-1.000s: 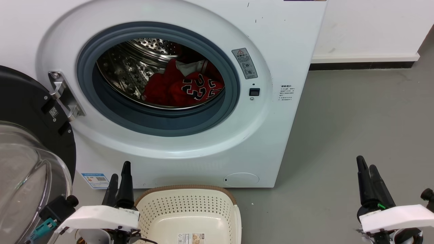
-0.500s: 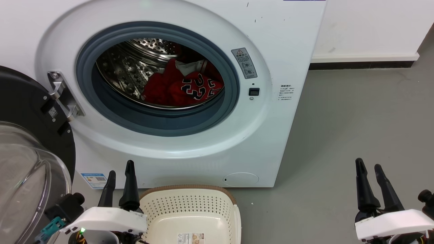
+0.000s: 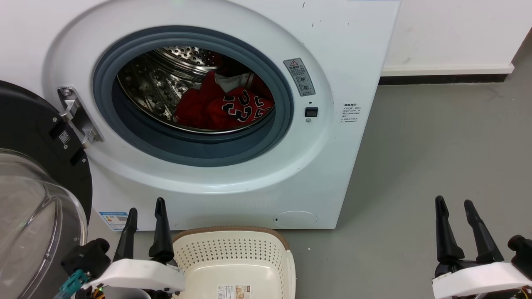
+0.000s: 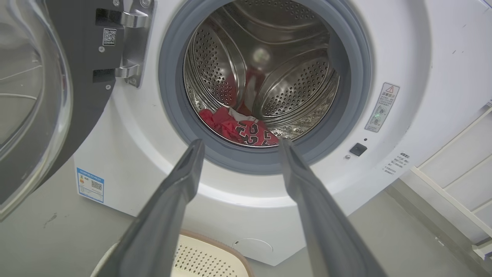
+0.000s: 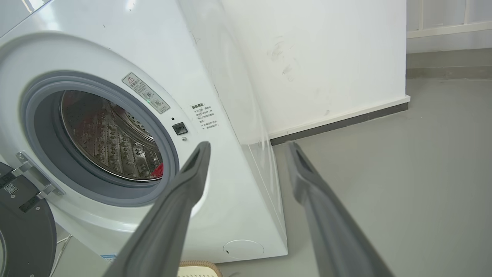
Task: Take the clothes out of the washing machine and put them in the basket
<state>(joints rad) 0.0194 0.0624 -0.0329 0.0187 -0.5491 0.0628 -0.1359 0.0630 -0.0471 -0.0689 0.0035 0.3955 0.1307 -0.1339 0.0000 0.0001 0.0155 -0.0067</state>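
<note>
the red clothes (image 3: pixel 224 109), black 23 showing, lay bunched at the bottom of the drum (image 3: pixel 149 83) inside the washing machine (image 3: pixel 249 182), whose door (image 3: pixel 29 124) stood open at the left. the basket (image 3: pixel 232 253), a paper label (image 3: pixel 234 292) on its bottom, sat on the floor (image 3: pixel 436 145) just before the machine's front. the left hand (image 3: pixel 146 205) hovered beside the basket's left rim, released. the right hand (image 3: pixel 453 200) hung well apart toward the floor's right side, likewise released and grasping nothing.

basket (image 3: pixel 232 253) cut off below, warning sticker (image 3: pixel 299 77) unreadable
</note>
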